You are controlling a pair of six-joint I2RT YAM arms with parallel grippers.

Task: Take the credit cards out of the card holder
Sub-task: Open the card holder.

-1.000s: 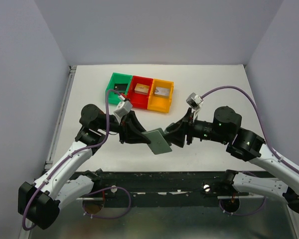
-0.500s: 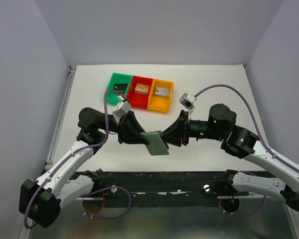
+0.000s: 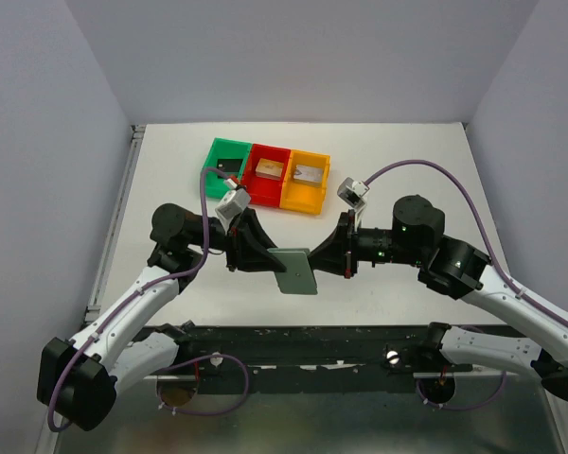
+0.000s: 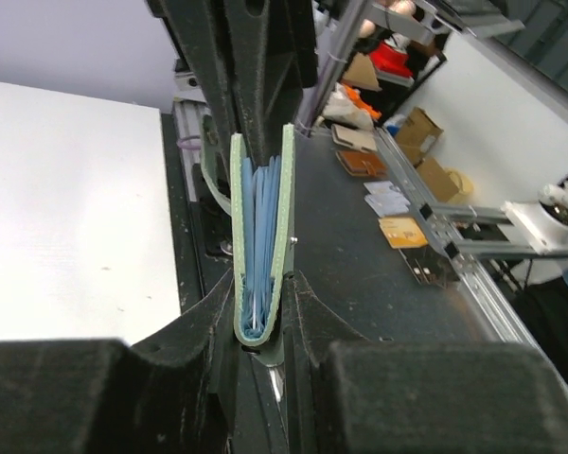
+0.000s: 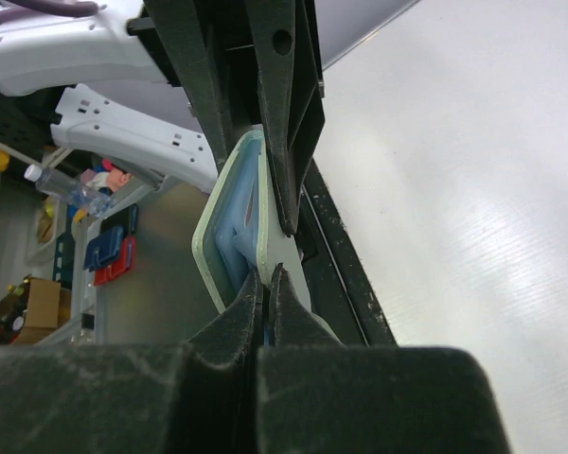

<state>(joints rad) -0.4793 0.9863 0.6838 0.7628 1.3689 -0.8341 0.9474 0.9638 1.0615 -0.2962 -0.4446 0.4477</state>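
Your left gripper is clamping the card holder by its fold, holding it on edge between the two arms. Your right gripper is pinching fully closed right at the holder's open edge. You cannot tell whether a card is sitting between its tips.

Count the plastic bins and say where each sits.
3, in a row on the table's far side: green bin left, red bin middle, orange bin right. None appears hidden.
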